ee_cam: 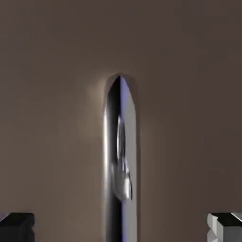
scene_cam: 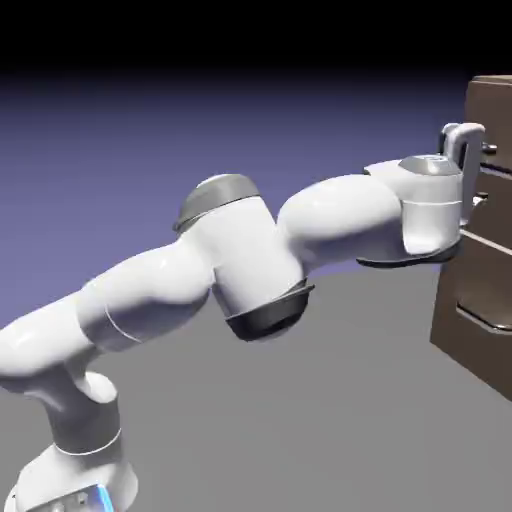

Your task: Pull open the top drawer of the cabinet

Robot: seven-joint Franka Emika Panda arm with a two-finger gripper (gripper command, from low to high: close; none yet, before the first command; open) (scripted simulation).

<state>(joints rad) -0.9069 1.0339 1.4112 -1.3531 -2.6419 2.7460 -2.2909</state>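
From my remote station, I have the gripper point(ee_cam: 121, 228) at the front of the cabinet point(scene_cam: 475, 280); its jaws stand wide apart, a silver bar handle point(ee_cam: 113, 189) between the fingertips; the top drawer point(scene_cam: 492, 110) sits at the exterior view's upper right.

simulated space, plain violet backdrop, grey floor point(scene_cam: 340, 420)
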